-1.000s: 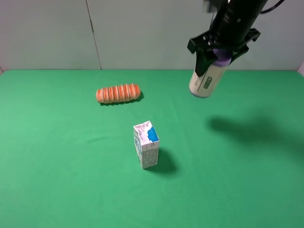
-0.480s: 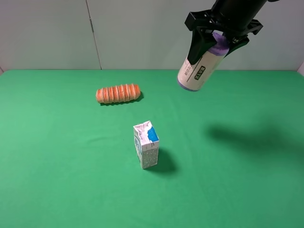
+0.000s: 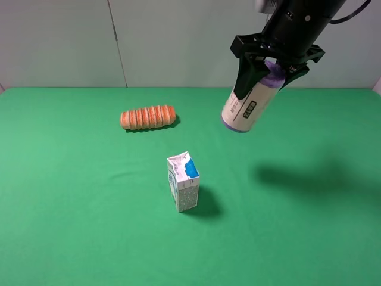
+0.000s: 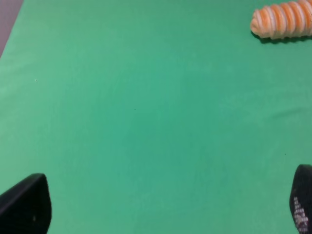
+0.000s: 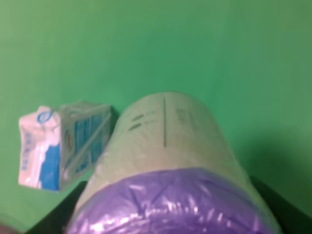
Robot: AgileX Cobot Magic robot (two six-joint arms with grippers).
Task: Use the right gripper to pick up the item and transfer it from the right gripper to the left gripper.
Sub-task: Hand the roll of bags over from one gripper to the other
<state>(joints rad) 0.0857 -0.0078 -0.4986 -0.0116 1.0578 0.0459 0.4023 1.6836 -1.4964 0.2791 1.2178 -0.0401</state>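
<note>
Hanging above a green tabletop, the right gripper grips a cream cylindrical canister by its upper purple end, with one broad black finger pressed against each side. The canister tilts, its lower purple end sloping down and away from the fingers, and a small black label faces the high camera. It touches nothing but the fingers and is clear of the table; its shadow falls on the green surface below. Beneath and beyond the fingertips, seen past the canister in the right wrist view, a white-and-blue carton stands upright on the table. An orange ridged roll lies on its side farther off, well apart from both carton and canister. The left gripper appears only in its own wrist view: two black fingertips spread wide, bare green table between them, nothing held. The orange roll lies well ahead of those fingers, off to one side.
</note>
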